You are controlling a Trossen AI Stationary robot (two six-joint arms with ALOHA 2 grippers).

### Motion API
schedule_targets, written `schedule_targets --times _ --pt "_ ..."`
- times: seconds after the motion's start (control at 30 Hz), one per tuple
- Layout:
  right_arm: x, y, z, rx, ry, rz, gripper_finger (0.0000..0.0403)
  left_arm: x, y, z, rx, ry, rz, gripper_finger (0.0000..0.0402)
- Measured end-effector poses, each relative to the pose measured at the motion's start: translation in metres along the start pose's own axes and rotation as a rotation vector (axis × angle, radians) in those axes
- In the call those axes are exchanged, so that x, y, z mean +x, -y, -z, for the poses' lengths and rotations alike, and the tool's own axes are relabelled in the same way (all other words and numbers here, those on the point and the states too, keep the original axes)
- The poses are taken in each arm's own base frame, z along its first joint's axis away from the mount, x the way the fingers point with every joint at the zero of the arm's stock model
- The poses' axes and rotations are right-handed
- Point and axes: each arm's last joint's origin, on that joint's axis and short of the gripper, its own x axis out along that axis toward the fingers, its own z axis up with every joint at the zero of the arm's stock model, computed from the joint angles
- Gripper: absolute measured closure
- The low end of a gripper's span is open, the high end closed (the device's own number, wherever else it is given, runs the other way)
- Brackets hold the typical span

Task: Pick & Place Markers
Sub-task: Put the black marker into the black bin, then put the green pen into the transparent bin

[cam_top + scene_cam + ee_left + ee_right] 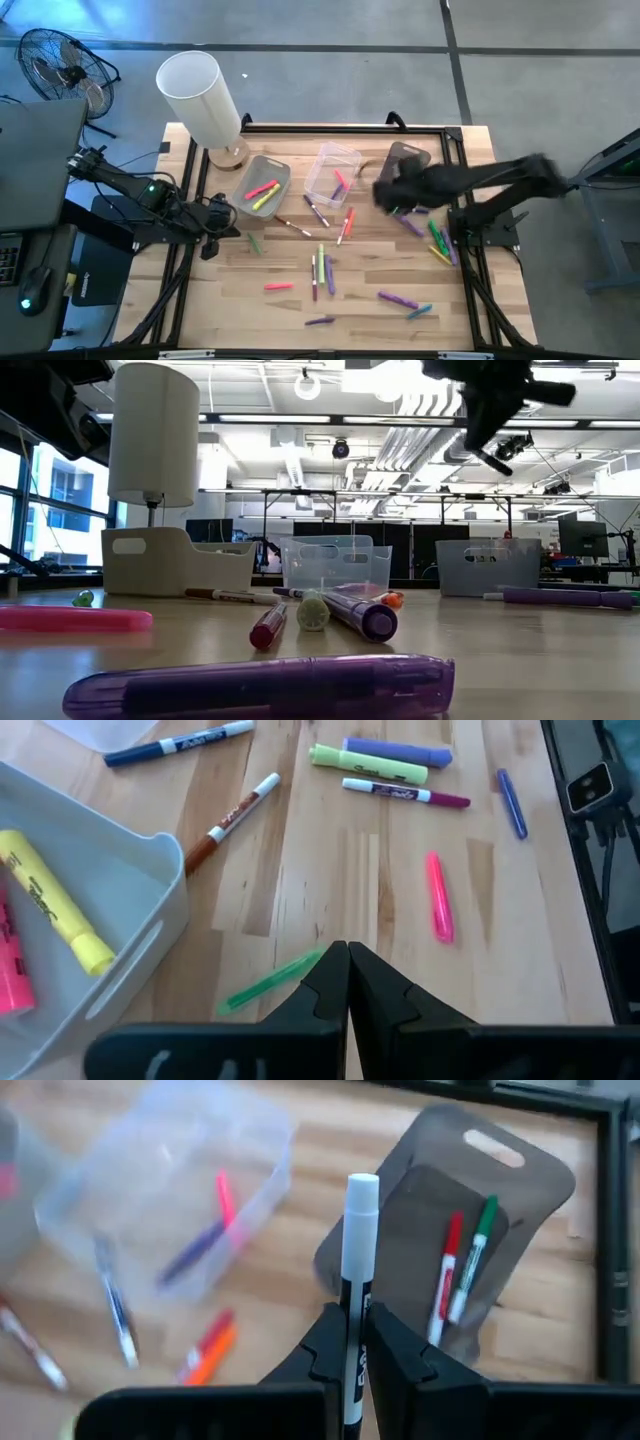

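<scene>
Both arms are built of dark, near-black links and rounded joint housings, and a small green light is seen glowing on the left arm near its middle joint. The left end effector [348, 982] is formed of two matte black, wedge-shaped fingers that taper to narrow tips from a broad, flat black body. The right end effector [352, 1342] is made in the same way, with identical black tapered fingers; dark cabling is seen along the left arm's base.

Grey concrete floor [330, 60] fills the frame's top; a black round floor fan [60, 60] stands upper left. Bright strip ceiling lights [300, 422] overhead, tall windows [55, 500] at left.
</scene>
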Motion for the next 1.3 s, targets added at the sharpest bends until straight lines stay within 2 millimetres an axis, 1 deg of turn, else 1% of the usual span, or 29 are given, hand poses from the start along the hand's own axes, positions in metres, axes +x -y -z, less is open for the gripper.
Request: schedule_targets --times 0.1,0.2,0.3,0.43,0.5,0.57,0.67,0.8,0.93,1.0,1.13,1.23,1.3 --pt "0.016 0.033 -0.016 0.084 0.035 -0.058 0.039 0.0 -0.001 -0.001 -0.001 0.022 -0.034 0.0401" --pt "0.039 0.053 -0.024 0.103 0.048 -0.112 0.039 0.0 -0.002 -0.002 -0.002 0.053 -0.081 0.0401" --pt "0.066 0.066 -0.029 0.105 0.026 -0.159 0.039 0.0 -0.003 -0.004 -0.006 0.097 -0.128 0.0401" --pt "0.106 0.083 -0.028 0.1 -0.031 -0.14 0.039 -0.001 -0.002 -0.011 -0.03 0.195 -0.168 0.0401" --pt "0.119 0.09 -0.029 0.116 -0.034 -0.131 0.039 0.001 0.0 -0.015 -0.052 0.231 -0.185 0.0397" --pt "0.127 0.097 -0.027 0.118 -0.044 -0.109 0.0387 0.006 0.001 -0.016 -0.061 0.229 -0.2 0.0388" --pt "0.13 0.102 -0.03 0.096 -0.054 -0.112 0.0357 0.015 0.004 -0.015 -0.047 0.175 -0.198 0.0358" --pt "0.132 0.104 -0.031 0.062 -0.071 -0.125 0.0313 0.026 0.008 -0.014 -0.028 0.099 -0.18 0.0303" --pt "0.132 0.103 -0.031 0.058 -0.083 -0.137 0.0293 0.033 0.01 -0.011 0.022 0.014 -0.142 0.0259" --pt "0.132 0.103 -0.03 0.066 -0.11 -0.166 0.0292 0.035 0.011 -0.009 0.058 -0.029 -0.111 0.025" --pt "0.129 0.095 -0.025 0.115 -0.169 -0.242 0.0298 0.04 0.012 -0.004 0.194 -0.137 -0.063 0.0251" --pt "0.123 0.086 -0.022 0.128 -0.159 -0.305 0.0307 0.045 0.011 0.002 0.311 -0.227 -0.05 0.0257" --pt "0.119 0.081 -0.02 0.136 -0.137 -0.327 0.0314 0.05 0.012 0.002 0.322 -0.249 -0.053 0.0258"
